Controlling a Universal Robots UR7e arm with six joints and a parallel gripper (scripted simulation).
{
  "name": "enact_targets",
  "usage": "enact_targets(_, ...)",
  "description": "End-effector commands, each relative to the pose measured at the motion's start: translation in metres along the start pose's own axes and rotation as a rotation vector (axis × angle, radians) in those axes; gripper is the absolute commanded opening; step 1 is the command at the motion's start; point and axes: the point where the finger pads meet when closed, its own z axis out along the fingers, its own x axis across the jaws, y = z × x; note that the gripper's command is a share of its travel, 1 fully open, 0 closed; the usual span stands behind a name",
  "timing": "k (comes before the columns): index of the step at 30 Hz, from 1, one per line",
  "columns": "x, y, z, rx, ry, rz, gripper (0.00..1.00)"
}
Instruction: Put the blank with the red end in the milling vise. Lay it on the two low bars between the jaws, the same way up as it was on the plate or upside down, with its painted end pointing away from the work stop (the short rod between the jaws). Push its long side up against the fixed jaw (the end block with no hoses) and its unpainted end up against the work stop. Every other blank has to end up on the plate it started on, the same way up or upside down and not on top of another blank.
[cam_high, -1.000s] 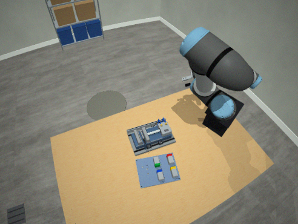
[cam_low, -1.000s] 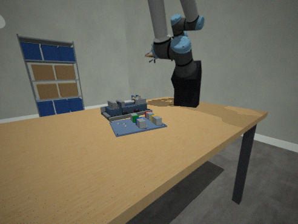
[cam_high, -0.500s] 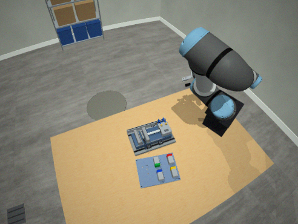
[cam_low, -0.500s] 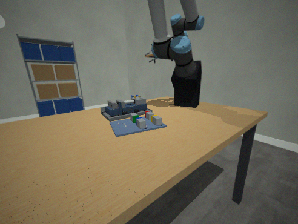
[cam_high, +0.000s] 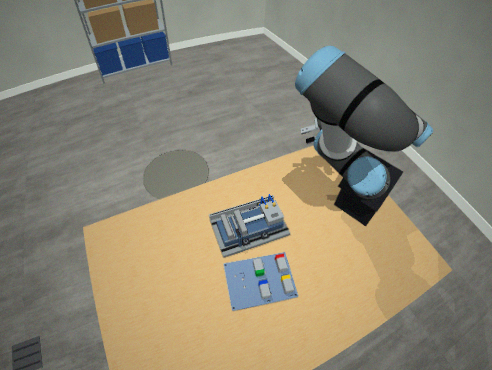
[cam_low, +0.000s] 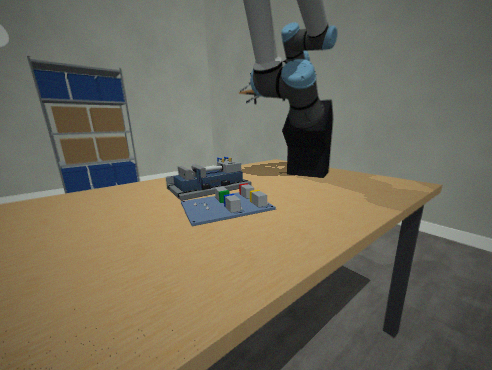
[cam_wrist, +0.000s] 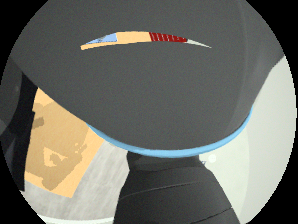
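Observation:
The blank with the red end (cam_high: 282, 264) (cam_low: 247, 191) lies on the blue plate (cam_high: 236, 296) (cam_low: 200, 217), at its corner nearest the robot and vise. The green-ended blank (cam_high: 258, 265) (cam_low: 222, 195), blue-ended blank (cam_high: 265, 291) (cam_low: 233, 204) and yellow-ended blank (cam_high: 288, 285) (cam_low: 259, 199) lie apart on the same plate. The vise (cam_high: 254, 227) (cam_low: 215, 183) stands beside the plate. Its fixed jaw (cam_high: 228, 226) (cam_low: 185, 173) is at the end away from the hoses. No blank shows between the jaws; bars and work stop are too small to make out. My gripper (cam_high: 305, 135) is open and empty, high near the robot base.
The robot base stands on a black mount (cam_high: 356, 206) (cam_low: 310, 150) at the table edge. Blue hose fittings (cam_high: 267, 199) rise from the vise's end block. The wrist view shows mostly the arm itself, with part of the table (cam_wrist: 60, 150). A shelf (cam_low: 90, 132) stands far behind.

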Motion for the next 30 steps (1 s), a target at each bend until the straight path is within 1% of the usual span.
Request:
enact_targets(1,0.011,-0.034,-0.005,0.044,-0.217,-0.043,1.00)
enact_targets(10,0.011,-0.034,-0.005,0.044,-0.217,-0.043,1.00)
enact_targets(11,0.000,-0.007,0.002,0.009,-0.041,-0.007,1.00)
enact_targets(15,0.002,-0.035,0.009,0.044,-0.218,-0.043,1.00)
enact_targets(27,0.002,-0.035,0.009,0.044,-0.218,-0.043,1.00)
enact_targets(28,0.000,-0.007,0.002,0.009,-0.041,-0.007,1.00)
enact_targets(30,0.001,-0.021,0.005,0.027,-0.130,-0.025,1.00)
